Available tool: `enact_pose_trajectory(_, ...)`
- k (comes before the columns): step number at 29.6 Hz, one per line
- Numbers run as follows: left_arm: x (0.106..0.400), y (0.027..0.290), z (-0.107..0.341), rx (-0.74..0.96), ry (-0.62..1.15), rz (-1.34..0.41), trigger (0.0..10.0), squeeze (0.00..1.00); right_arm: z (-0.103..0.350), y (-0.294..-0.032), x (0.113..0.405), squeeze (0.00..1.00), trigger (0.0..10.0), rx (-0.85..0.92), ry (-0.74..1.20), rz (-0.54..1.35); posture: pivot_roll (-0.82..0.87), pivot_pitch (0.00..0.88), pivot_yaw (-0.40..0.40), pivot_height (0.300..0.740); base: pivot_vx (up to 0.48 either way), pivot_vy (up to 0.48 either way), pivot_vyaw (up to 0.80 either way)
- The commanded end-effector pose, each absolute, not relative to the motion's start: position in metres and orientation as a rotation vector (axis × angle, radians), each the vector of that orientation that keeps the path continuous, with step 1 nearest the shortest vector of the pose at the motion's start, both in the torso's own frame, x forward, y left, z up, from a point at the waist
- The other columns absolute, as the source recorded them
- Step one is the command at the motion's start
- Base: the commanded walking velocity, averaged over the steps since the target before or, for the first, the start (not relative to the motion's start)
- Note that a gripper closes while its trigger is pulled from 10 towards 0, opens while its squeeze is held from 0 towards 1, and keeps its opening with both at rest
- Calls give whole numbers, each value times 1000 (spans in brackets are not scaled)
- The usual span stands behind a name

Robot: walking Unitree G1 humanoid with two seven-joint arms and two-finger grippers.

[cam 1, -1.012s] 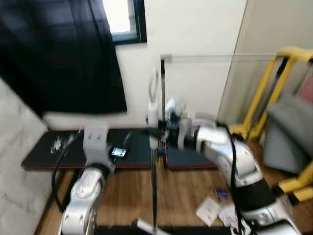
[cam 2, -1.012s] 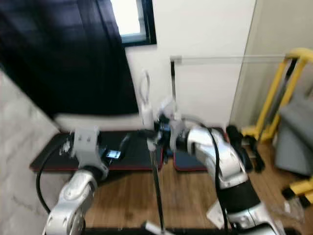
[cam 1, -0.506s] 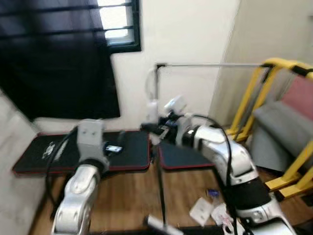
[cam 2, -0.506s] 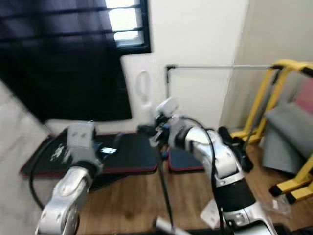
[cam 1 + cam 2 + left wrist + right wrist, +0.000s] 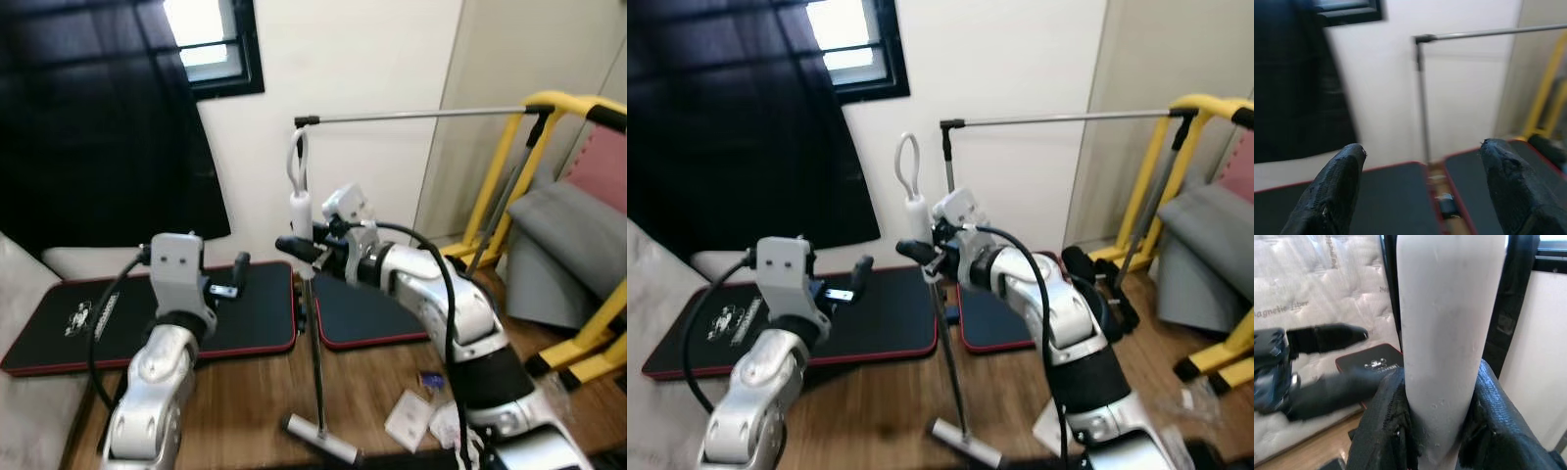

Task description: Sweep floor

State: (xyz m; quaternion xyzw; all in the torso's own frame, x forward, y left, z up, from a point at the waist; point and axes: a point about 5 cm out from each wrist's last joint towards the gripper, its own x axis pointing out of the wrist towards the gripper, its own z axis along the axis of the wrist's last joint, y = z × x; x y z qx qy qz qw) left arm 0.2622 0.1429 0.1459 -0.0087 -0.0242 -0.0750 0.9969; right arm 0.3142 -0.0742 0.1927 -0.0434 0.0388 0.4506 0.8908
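The broom stands upright before me, with a white looped handle (image 5: 299, 208), a thin dark pole (image 5: 314, 343) and a grey head (image 5: 321, 438) resting on the wood floor. My right gripper (image 5: 297, 251) is shut on the white handle (image 5: 1442, 333), whose sides are pressed by both black fingers (image 5: 1383, 431). To the left of the broom, my left gripper (image 5: 233, 277) is raised over the black mat and apart from the broom. Its fingers (image 5: 1334, 191) are spread wide, open, with nothing between them.
Two black mats with red edges (image 5: 250, 318) lie by the wall. Scraps of paper and litter (image 5: 411, 416) lie on the floor at right. A yellow frame (image 5: 509, 186) with a metal bar (image 5: 411, 116) and a grey cushion (image 5: 568, 245) stand at right; a white mattress (image 5: 651, 304) at left.
The whole picture has shifted and sharpened as the camera moved. The broom head now shows on the floor. My right gripper keeps its hold on the handle; the left stays open.
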Motion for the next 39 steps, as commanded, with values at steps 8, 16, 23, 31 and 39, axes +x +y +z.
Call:
enact_pose_trajectory(8,260,146,147,-5,-48,-143,10000,0,209,-61,316,0,10000,-81,8,970,-115,5,2,740,302,0,0)
enact_pose_trajectory(16,254,142,150,-6,-47,-148,10000,0,202,-43,332,0,10000,-136,34,897,-94,54,-22,740,300,0,0)
enact_pose_trajectory(23,247,137,150,9,-34,-164,10000,0,195,-46,348,0,10000,-227,59,762,-72,90,-37,740,83,0,0)
enact_pose_trajectory(31,230,129,151,-2,-12,-184,10000,0,200,-46,368,0,10000,-184,44,568,-48,171,-46,740,0,0,0)
enact_pose_trajectory(39,210,122,151,-26,18,-188,10000,0,220,-50,390,0,10000,-188,-59,261,-26,213,-62,740,0,0,0)
